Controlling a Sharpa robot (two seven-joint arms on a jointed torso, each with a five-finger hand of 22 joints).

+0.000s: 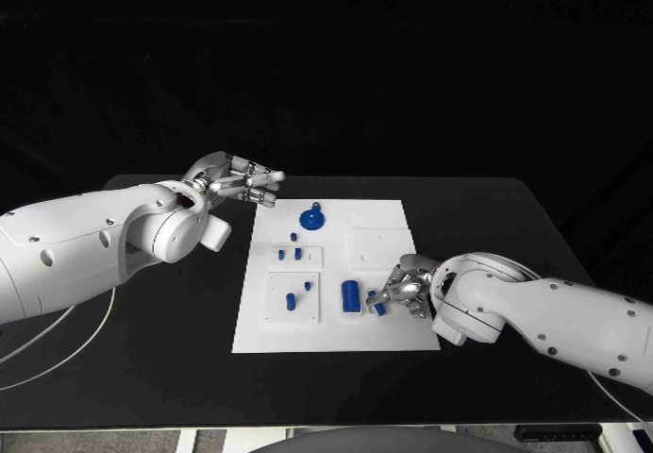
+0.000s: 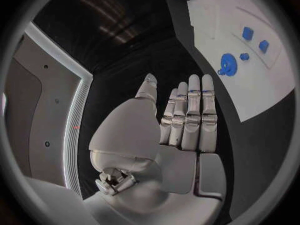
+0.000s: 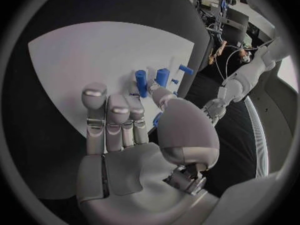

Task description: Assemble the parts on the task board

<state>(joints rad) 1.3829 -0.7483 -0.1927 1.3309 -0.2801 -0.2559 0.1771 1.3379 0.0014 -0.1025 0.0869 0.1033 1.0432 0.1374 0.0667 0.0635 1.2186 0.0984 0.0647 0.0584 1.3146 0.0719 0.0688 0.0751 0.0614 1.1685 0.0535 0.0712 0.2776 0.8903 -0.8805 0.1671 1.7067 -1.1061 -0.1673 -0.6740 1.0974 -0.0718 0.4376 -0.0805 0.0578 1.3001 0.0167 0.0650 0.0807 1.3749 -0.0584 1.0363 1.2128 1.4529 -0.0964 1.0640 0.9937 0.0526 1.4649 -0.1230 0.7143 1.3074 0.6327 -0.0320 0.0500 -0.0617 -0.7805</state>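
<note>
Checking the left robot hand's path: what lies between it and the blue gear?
Nothing: in the head view, bare table and board edge separate left robot hand from blue gear.

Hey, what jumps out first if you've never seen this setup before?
The white task board mid-table, dotted with small blue parts, stands out against the black table. A round blue gear lies near its far edge. The right hand is at the board's right side by a blue cylinder; the left hand is off its far-left corner, holding nothing.
</note>
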